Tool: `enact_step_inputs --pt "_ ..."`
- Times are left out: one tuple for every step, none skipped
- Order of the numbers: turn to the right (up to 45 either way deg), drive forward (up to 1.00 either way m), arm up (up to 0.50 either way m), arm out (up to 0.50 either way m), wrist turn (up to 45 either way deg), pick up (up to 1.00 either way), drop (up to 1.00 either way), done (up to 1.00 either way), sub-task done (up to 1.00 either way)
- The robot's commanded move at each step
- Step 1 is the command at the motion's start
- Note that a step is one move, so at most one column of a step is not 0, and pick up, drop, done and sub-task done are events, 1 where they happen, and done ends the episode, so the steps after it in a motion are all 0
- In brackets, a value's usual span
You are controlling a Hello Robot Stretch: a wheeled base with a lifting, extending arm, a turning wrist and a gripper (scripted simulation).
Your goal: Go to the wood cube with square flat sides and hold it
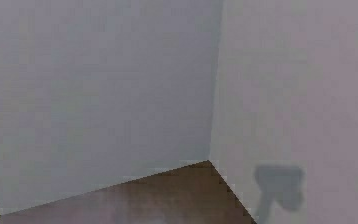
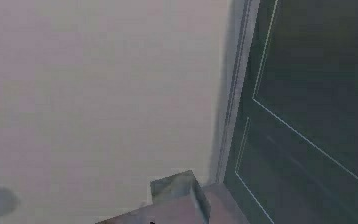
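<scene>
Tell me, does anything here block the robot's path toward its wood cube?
I cannot tell from these pictures. Ahead, plain pale walls meet in a corner over a dark brown wooden floor. On the arm side stand a pale wall, a dark green panelled door and a grey blocky shape.

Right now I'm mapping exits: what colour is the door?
The door is dark grey-green, clearest in the arm side view.

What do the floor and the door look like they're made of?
Floor: probably wood, dark brown with a faint sheen. Door: likely painted wood, matte dark grey-green with pale panel outlines; the paint hides the material itself.
</scene>
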Motion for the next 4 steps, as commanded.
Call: enact_step_inputs --pt "0.0 0.0 0.0 0.0 30.0 0.0 0.0 0.0 0.0" --pt "0.0 0.0 0.0 0.0 0.0 1.0 0.0 0.0 0.0" --pt "0.0 0.0 0.1 0.0 0.0 0.0 0.0 0.0 0.0" --pt "0.0 0.0 0.0 0.0 0.0 0.0 0.0 1.0 0.0"
